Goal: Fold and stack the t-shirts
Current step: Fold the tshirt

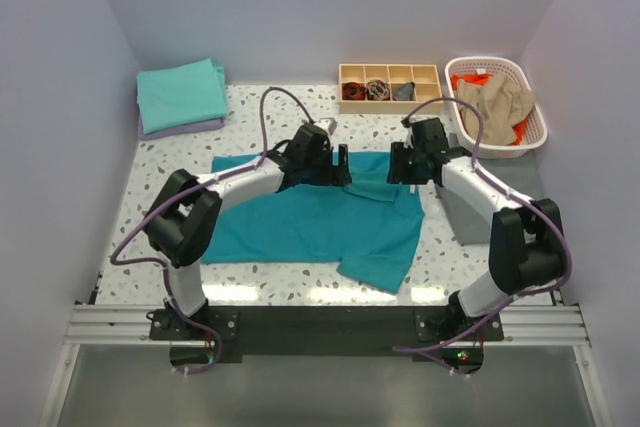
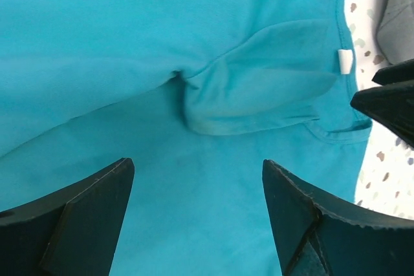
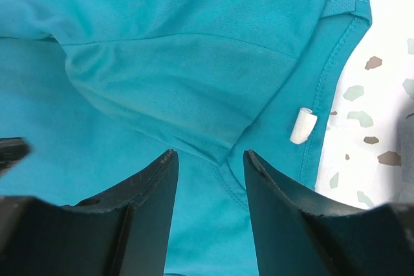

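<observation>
Just beneath the left tool (image 2: 197, 167) and right tool (image 3: 209, 156) lies the teal t-shirt (image 1: 310, 224).

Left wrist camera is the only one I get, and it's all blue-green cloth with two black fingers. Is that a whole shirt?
Observer: Yes. The top view shows a whole teal t-shirt spread out in the middle of the table.
Operator: Are any shirts folded yet?
Observer: In the far left corner, a folded aqua-green shirt lies on top of a lavender shirt.
</observation>
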Motion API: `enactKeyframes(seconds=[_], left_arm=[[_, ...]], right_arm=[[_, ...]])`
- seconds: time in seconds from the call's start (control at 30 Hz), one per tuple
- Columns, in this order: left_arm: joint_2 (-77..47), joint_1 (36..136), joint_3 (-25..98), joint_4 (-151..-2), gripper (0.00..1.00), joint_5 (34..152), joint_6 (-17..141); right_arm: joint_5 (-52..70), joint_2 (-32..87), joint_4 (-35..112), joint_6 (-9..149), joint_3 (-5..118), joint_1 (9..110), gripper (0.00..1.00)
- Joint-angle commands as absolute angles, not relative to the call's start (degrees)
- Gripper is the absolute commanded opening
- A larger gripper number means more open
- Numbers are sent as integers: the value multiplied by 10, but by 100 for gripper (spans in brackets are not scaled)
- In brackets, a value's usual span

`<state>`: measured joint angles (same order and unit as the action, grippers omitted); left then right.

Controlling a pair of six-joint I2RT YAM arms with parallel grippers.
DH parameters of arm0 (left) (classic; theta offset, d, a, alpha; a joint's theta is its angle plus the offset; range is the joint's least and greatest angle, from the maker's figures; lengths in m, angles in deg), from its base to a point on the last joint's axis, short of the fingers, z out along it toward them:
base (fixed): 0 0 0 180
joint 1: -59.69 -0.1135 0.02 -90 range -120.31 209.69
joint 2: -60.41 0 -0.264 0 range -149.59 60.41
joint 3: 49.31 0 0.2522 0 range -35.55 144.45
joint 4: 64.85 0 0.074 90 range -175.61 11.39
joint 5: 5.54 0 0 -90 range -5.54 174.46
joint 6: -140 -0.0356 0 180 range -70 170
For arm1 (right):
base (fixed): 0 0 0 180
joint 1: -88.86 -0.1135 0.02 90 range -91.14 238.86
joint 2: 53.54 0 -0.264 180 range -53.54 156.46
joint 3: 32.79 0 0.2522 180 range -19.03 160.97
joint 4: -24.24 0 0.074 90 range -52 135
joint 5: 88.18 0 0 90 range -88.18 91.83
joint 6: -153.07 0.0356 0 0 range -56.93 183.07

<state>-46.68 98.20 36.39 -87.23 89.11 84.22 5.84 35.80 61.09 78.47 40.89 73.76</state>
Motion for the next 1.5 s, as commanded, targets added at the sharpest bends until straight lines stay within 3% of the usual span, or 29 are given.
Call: enactKeyframes(seconds=[0.0, 0.3, 0.37, 0.63, 1.03, 1.33, 1.47], left_arm=[[-410, 952, 341, -896, 86, 846, 802], [-350, 917, 273, -953, 89, 748, 802], [-317, 887, 226, -950, 94, 726, 810], [-248, 793, 145, -929, 95, 700, 807], [-250, 684, 94, -886, 96, 744, 792], [-276, 674, 103, -843, 96, 755, 787], [-292, 670, 109, -832, 92, 755, 784]], right_arm=[[57, 380, 596, 792, 445, 735, 49], [79, 393, 609, 792, 457, 732, 49], [80, 390, 606, 791, 450, 730, 49], [92, 394, 600, 790, 439, 730, 49], [97, 415, 600, 786, 448, 730, 49], [77, 454, 595, 785, 471, 730, 49], [76, 460, 596, 784, 471, 731, 49]])
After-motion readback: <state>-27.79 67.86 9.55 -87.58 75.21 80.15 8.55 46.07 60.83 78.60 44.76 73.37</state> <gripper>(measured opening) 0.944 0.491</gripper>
